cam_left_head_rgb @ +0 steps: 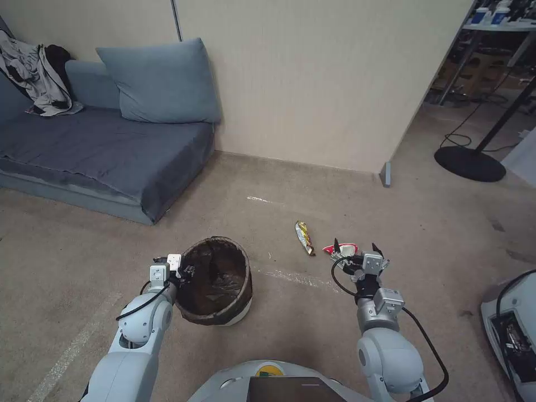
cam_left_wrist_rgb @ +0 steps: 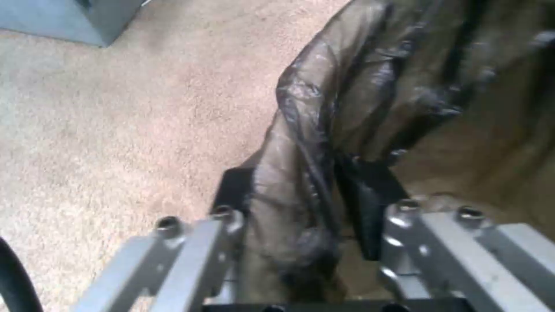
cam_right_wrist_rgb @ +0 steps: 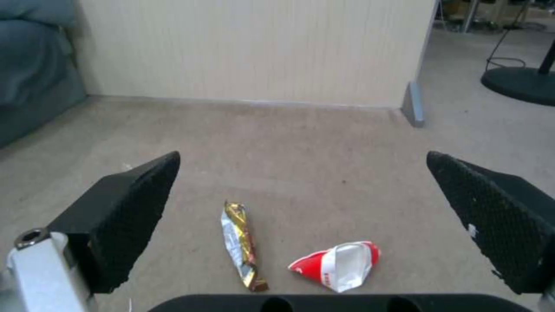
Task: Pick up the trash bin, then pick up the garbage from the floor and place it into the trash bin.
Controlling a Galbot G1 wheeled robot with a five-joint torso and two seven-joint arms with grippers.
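Observation:
The trash bin [cam_left_head_rgb: 219,285] is white and round, lined with a dark brown bag [cam_left_wrist_rgb: 370,99] folded over its rim. My left gripper [cam_left_head_rgb: 187,273] is closing on the bin's near-left rim, one finger [cam_left_wrist_rgb: 370,203] inside and one outside the bag-covered wall. On the carpet to the bin's right lie two pieces of garbage: a yellow snack wrapper [cam_left_head_rgb: 304,237] [cam_right_wrist_rgb: 242,245] and a red-and-white crumpled packet [cam_left_head_rgb: 341,249] [cam_right_wrist_rgb: 340,264]. My right gripper [cam_left_head_rgb: 355,249] [cam_right_wrist_rgb: 306,216] hangs open well above the packet, its black fingers [cam_right_wrist_rgb: 136,203] spread wide, nothing between them.
A blue-grey sofa [cam_left_head_rgb: 100,151] stands at the back left and a beige partition wall [cam_left_head_rgb: 312,84] behind the litter. A black round stand base [cam_left_head_rgb: 470,163] and cables lie at the far right. A grey device [cam_left_head_rgb: 511,329] sits at the right edge.

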